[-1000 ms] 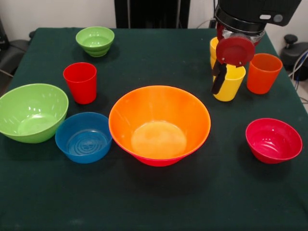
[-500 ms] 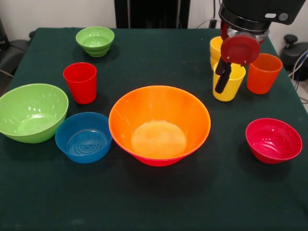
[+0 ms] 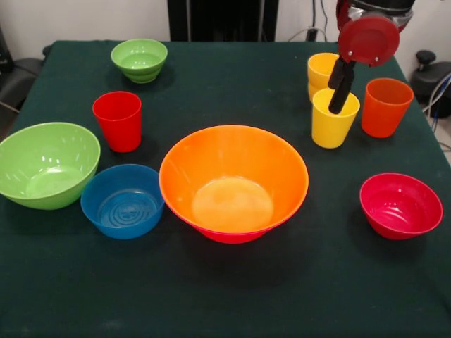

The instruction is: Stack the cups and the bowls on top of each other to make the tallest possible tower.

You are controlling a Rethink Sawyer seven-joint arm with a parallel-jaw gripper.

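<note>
The large orange bowl (image 3: pixel 232 176) sits nested in the pink bowl (image 3: pixel 236 238) at the table's middle. To the left stand the medium-large green bowl (image 3: pixel 46 163), the small blue bowl (image 3: pixel 122 201), the red cup (image 3: pixel 118 121) and the small green bowl (image 3: pixel 139 59). The small red bowl (image 3: pixel 400 205) is at the right. Two yellow cups (image 3: pixel 331 127) (image 3: pixel 320 70) and the orange cup (image 3: pixel 385 107) stand upright at the far right. My gripper (image 3: pixel 342 98) hangs just above the nearer yellow cup's rim and holds nothing that I can see.
The table has a dark green cloth (image 3: pixel 317 282). The robot's dark pedestal (image 3: pixel 222 20) stands at its far side. Black gear (image 3: pixel 431 74) and cables lie beyond the right edge.
My gripper has risen and shifted right, from down at the nearer yellow cup to above its rim. The cup has stayed on the table.
</note>
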